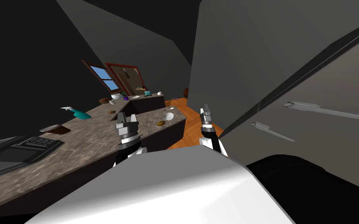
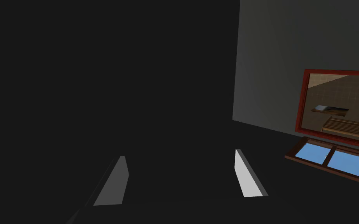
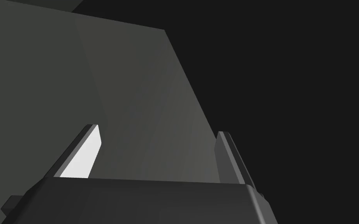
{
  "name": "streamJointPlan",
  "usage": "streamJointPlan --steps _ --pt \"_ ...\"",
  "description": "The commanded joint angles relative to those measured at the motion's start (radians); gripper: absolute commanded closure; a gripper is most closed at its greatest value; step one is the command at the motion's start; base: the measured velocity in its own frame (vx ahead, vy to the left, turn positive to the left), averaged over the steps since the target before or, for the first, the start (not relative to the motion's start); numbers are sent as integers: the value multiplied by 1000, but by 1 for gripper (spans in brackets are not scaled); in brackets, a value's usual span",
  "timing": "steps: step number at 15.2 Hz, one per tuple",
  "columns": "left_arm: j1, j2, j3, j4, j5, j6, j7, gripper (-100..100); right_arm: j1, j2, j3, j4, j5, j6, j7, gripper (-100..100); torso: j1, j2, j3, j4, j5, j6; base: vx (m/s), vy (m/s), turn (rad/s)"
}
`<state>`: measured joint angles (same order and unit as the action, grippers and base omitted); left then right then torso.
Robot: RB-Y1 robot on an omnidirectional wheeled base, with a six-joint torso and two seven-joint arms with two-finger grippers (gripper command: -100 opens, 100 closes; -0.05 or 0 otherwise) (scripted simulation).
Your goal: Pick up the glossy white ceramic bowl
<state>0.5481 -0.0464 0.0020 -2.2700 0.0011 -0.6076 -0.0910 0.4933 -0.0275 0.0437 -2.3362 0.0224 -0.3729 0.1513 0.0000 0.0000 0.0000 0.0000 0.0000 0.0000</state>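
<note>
Where the speckled stone counter [image 1: 77,140] meets the orange wood floor [image 1: 192,120], the left gripper [image 1: 127,118] hangs over the counter, fingers spread wide, empty. The right gripper [image 1: 205,109] is likewise spread, holding nothing. The white bowl [image 1: 168,116] sits on the counter's end, beyond the left gripper, toward the right one.

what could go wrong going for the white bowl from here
1. The white bowl sits near the counter end, well beyond the open left gripper and right gripper; a reach from this spot would likely fall short.
2. A brown round item lies close beside it and could get knocked.
3. A second white bowl farther back could be mistaken for it.
</note>
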Motion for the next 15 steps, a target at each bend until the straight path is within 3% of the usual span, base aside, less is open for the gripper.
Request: streamJointPlan --steps 1,2,7,8,9,12,15 --pt "10 50 4 1 9 6 4 -100 0 0 0 0 0 0 0 0 0 0 0 0 0 0 7 -14 -38" --pt "10 52 4 1 9 6 4 -100 0 0 0 0 0 0 0 0 0 0 0 0 0 0 10 -23 -39" --pt "52 163 21 7 47 31 20 -100 0 0 0 0 0 0 0 0 -3 -1 0 0 -1 0 16 -41 -52" --pt "52 168 21 7 47 31 20 -100 0 0 0 0 0 0 0 0 -3 -1 -1 0 -1 0 27 -52 -55" --pt "72 203 29 10 65 43 27 -100 0 0 0 0 0 0 0 0 -3 -1 -1 0 -1 0 30 -60 -96" --pt "96 247 39 13 85 57 36 -100 0 0 0 0 0 0 0 0 -5 -2 -1 0 -1 0 32 -65 -76" --pt "150 315 60 21 133 90 56 -100 0 0 0 0 0 0 0 0 -5 -2 -1 -1 -1 0 41 -78 -108"
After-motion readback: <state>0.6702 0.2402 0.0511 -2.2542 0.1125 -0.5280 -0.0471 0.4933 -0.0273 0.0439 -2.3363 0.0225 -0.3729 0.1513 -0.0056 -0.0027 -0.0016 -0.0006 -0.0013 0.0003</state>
